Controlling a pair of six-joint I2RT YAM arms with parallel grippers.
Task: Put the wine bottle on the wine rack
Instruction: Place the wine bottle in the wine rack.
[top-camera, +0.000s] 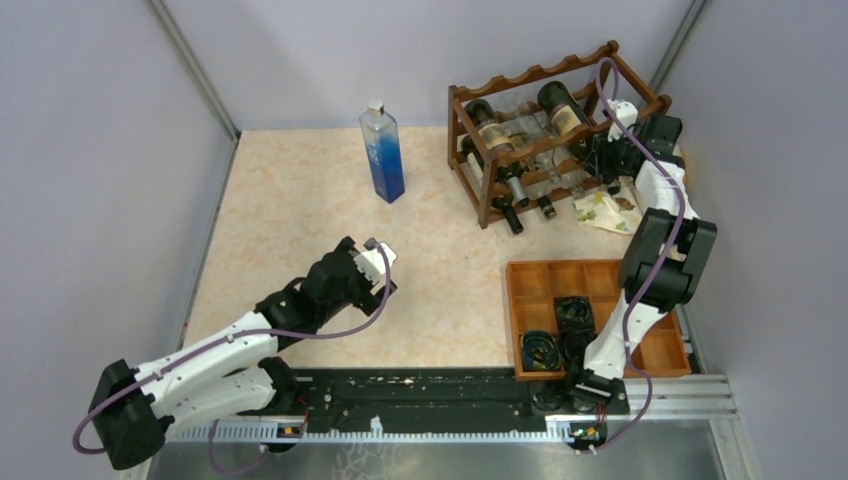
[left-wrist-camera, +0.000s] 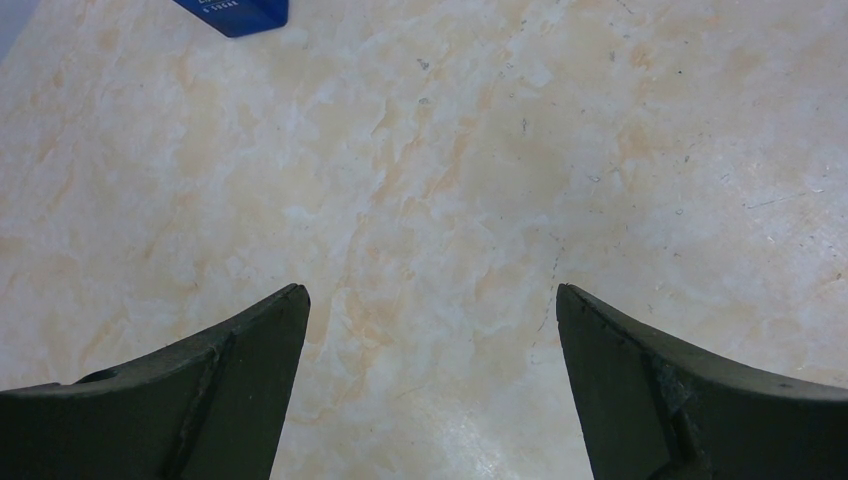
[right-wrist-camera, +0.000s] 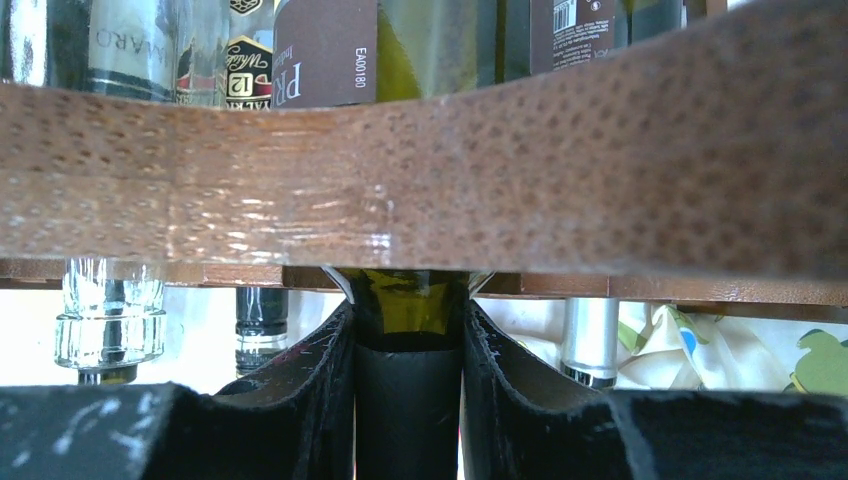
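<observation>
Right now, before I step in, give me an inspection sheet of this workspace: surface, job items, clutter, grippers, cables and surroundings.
Surface: beige marbled table, faint scuffs.
Job's things: wine rack at far right, several bottles lying in it; wine bottle, green glass, its neck below a rack rail.
Clutter: blue bottle upright at far centre; wooden tray at near right holding coiled cords; printed cloth beside the rack.
Grippers: left gripper open above bare table; right gripper shut on the wine bottle's neck.
Cables: purple cable along each arm; the right one arcs by the rack's top.
Surroundings: grey walls; nothing else seen.
</observation>
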